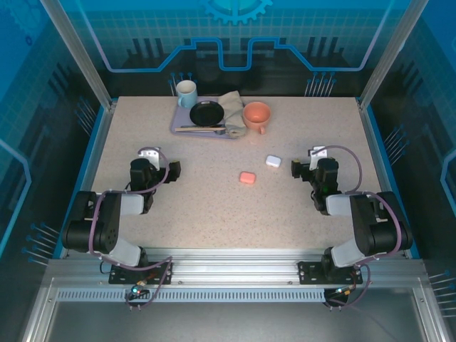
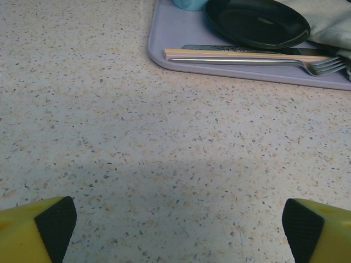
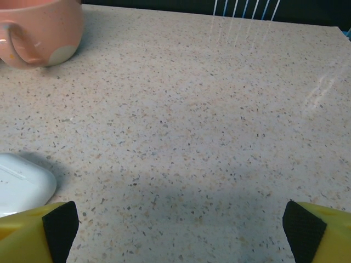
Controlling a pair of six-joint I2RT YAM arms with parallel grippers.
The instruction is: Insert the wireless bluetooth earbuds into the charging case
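The left gripper [image 2: 175, 235] hangs just above the speckled table [image 2: 137, 142], its 2 yellow fingers [image 2: 33, 227] spread wide with nothing between them. Ahead of it and off to its right sits a lilac tray [image 2: 230, 74] carrying a black plate [image 2: 258, 22], a fork [image 2: 258, 62] and chopsticks [image 2: 236, 53]. The right gripper [image 3: 175, 235] is spread just as wide, also empty. A white charging case [image 3: 22, 183] lies closed just beside its left finger, and a pink mug [image 3: 38, 30] stands well ahead on that same side. From above, a salmon-pink case [image 1: 247, 177] lies between the 2 grippers, nearer the right one. Whether earbuds sit inside either case, I cannot tell.
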